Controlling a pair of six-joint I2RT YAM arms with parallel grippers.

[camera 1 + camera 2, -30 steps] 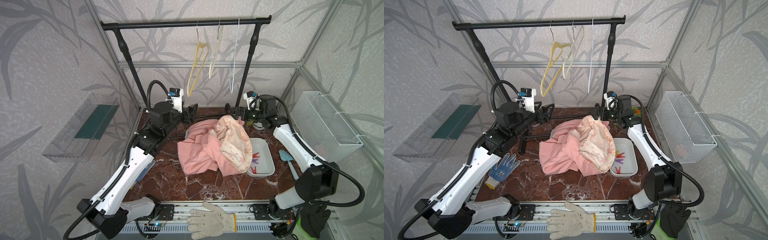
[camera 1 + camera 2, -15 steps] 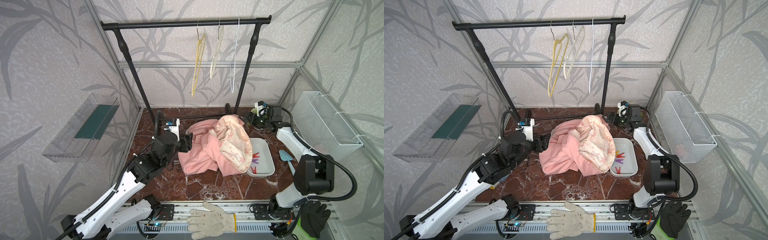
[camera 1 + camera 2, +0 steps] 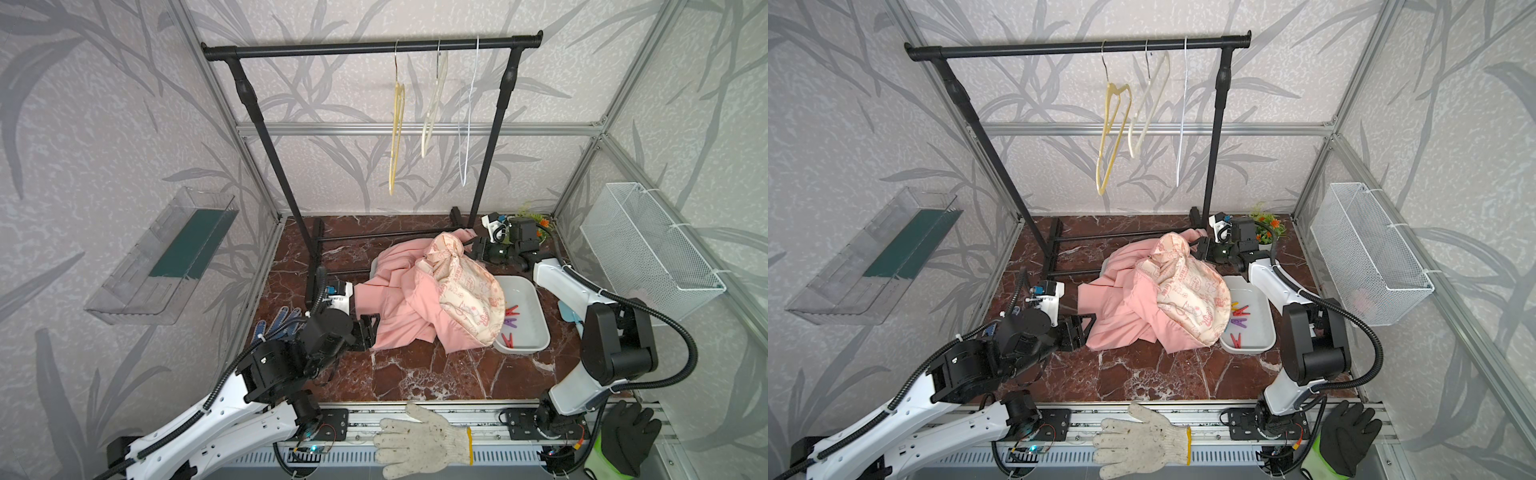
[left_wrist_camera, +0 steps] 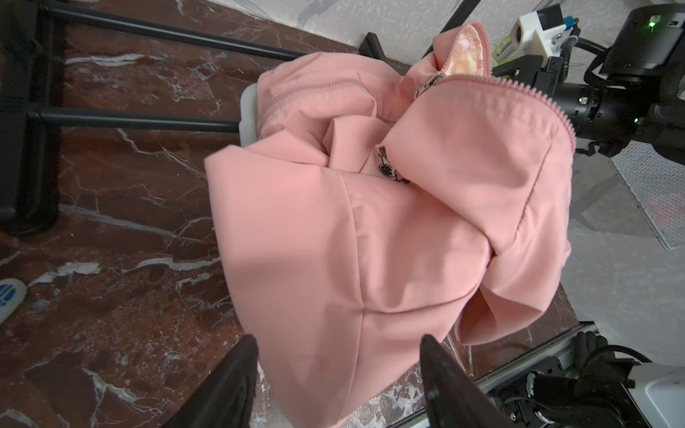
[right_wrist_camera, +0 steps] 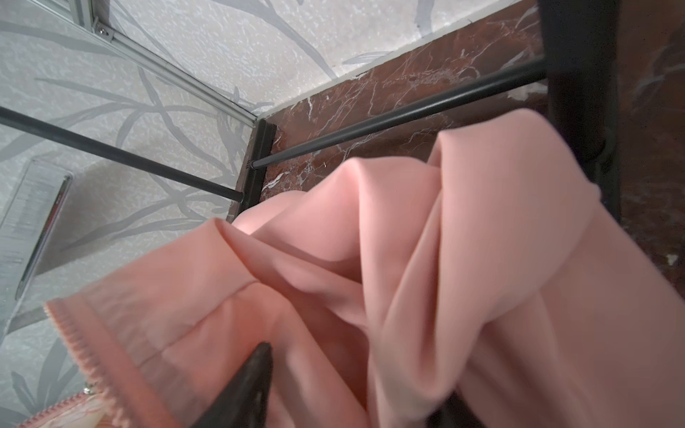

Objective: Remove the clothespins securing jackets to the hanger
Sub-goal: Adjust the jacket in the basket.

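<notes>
A pink hooded jacket (image 3: 399, 307) (image 3: 1121, 316) lies heaped on the marble table, its cream printed lining (image 3: 465, 286) turned up. Several clothespins (image 3: 510, 316) (image 3: 1239, 313) lie in a white tray (image 3: 536, 332) beside it. Three hangers hang bare on the rack: yellow (image 3: 397, 124), cream (image 3: 432, 108) and white (image 3: 467, 124). My left gripper (image 3: 368, 332) (image 4: 339, 341) stands open at the jacket's front-left hem, with pink fabric between its fingers. My right gripper (image 3: 473, 249) (image 5: 356, 374) is at the jacket's far right edge. Its fingers stand apart with folds of the jacket (image 5: 407, 259) between them, one finger mostly hidden.
The black rack (image 3: 374, 45) stands at the back, its base bars on the table behind the jacket. A blue glove (image 3: 278, 324) lies front left. A white glove (image 3: 419, 440) and a black glove (image 3: 627, 432) lie on the front rail. A wire basket (image 3: 648, 241) hangs right.
My left arm dropped from the rack to the jacket's front-left hem. My right arm lowered to its far right edge and its jaws narrowed. The yellow hanger swung.
</notes>
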